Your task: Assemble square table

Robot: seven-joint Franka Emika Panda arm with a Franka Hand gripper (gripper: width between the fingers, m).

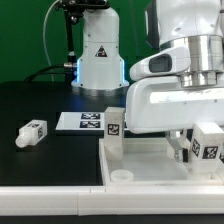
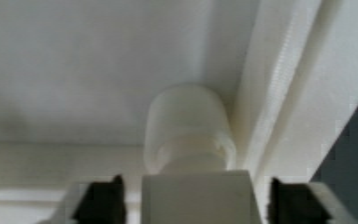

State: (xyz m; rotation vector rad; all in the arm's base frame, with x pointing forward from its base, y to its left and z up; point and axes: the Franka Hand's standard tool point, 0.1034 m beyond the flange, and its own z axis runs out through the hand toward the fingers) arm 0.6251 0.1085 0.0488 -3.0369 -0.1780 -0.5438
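Note:
The white square table top (image 1: 150,160) lies at the exterior view's lower right, with a round socket (image 1: 120,174) in its near left corner. One tagged white leg (image 1: 113,123) stands at its far left corner. Another leg (image 1: 32,131) lies loose on the black table at the left. My gripper (image 1: 190,138) hangs over the top's right part, beside tagged legs (image 1: 208,147). In the wrist view my gripper (image 2: 197,202) is partly open around a white leg (image 2: 190,125), its dark pads (image 2: 101,200) on either side. The leg points down into a corner of the top (image 2: 87,70).
The marker board (image 1: 83,121) lies behind the table top's left side. The robot base (image 1: 98,50) stands at the back. A long white rail (image 1: 50,205) runs along the front edge.

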